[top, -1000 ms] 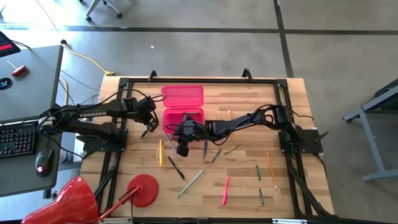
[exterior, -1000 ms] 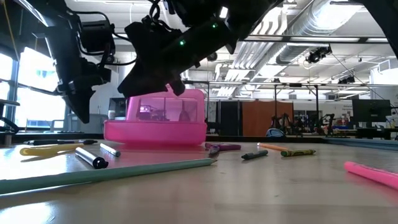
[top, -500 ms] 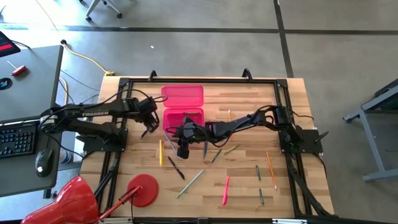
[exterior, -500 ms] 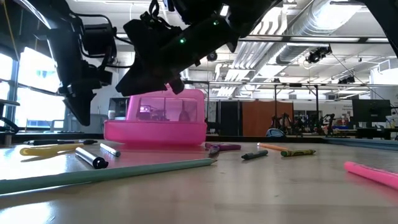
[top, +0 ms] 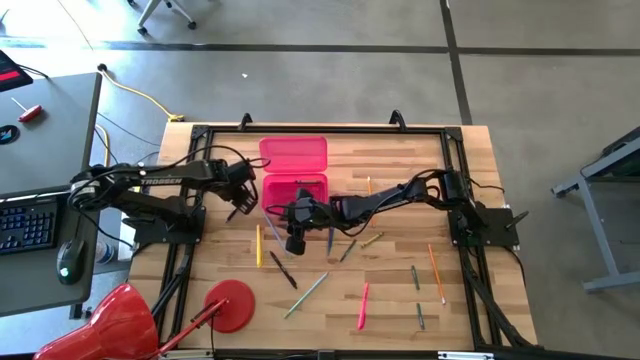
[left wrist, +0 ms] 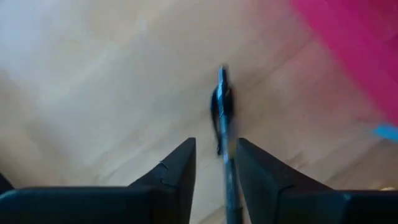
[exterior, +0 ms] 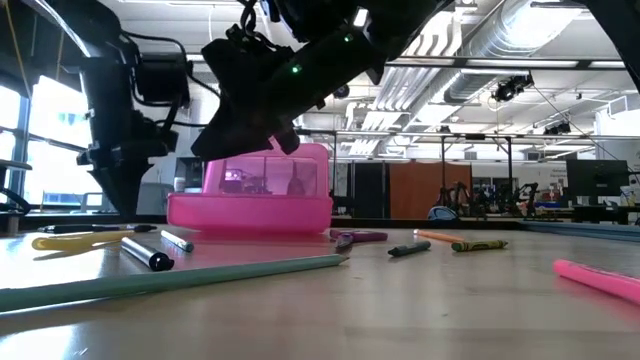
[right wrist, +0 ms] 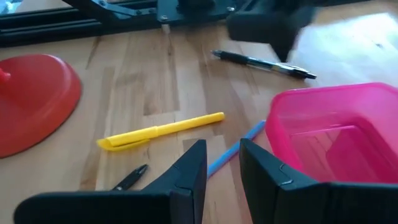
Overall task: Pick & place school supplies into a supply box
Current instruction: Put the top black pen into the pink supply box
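Note:
The pink supply box (top: 295, 188) stands open at the table's middle far side, lid (top: 293, 153) folded back. My left gripper (top: 240, 203) hangs open just left of the box, over a dark pen (left wrist: 221, 106) that lies on the table (right wrist: 261, 64); the pen shows in the gap between the fingers. My right gripper (right wrist: 222, 167) is open with nothing in it, hovering by the box's near left corner (top: 293, 236), above a blue pencil (right wrist: 239, 148). A yellow marker (right wrist: 161, 132) and more pencils lie near.
Loose supplies lie across the near half: a green pencil (top: 308, 293), a pink marker (top: 362, 305), an orange pencil (top: 436, 270), a dark pen (top: 283, 270). A red disc with a stick handle (top: 230, 303) sits near left. Purple scissors (exterior: 358, 237) lie beside the box.
My left gripper has come down a little and opened wider than before, still over the dark pen. The pen lies where it lay.

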`<act>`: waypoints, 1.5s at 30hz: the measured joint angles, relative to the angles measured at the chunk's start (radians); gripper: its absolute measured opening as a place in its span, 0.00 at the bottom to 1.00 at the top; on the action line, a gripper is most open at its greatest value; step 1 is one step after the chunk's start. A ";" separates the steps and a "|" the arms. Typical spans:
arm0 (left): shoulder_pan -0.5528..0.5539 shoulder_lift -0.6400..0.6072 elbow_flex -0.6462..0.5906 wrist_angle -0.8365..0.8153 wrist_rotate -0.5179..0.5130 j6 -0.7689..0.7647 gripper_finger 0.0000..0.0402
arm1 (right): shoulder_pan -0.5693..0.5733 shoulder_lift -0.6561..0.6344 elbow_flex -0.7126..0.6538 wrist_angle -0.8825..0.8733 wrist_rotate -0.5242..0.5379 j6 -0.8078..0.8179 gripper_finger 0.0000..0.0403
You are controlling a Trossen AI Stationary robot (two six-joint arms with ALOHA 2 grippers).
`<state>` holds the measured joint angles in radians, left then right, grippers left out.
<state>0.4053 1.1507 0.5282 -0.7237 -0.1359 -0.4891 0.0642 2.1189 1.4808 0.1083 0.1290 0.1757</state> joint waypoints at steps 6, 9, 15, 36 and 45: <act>0.000 -0.005 -0.057 0.040 0.106 -0.069 0.30 | 0.000 0.000 0.000 -0.015 0.057 0.000 0.18; -0.001 -0.003 -0.062 0.018 0.140 -0.068 0.28 | -0.003 0.000 0.000 -0.015 0.075 0.000 0.18; -0.001 -0.002 -0.062 0.015 0.156 -0.078 0.28 | -0.007 0.000 0.000 -0.017 0.078 0.000 0.18; -0.001 -0.002 -0.061 -0.088 0.264 -0.170 0.28 | -0.007 0.001 -0.001 -0.022 0.078 0.000 0.18; -0.001 -0.003 -0.061 -0.095 0.265 -0.174 0.28 | -0.007 0.002 -0.007 -0.052 0.078 -0.001 0.18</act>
<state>0.4046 1.1481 0.4675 -0.8184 0.1295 -0.6636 0.0570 2.1204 1.4738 0.0562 0.2070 0.1749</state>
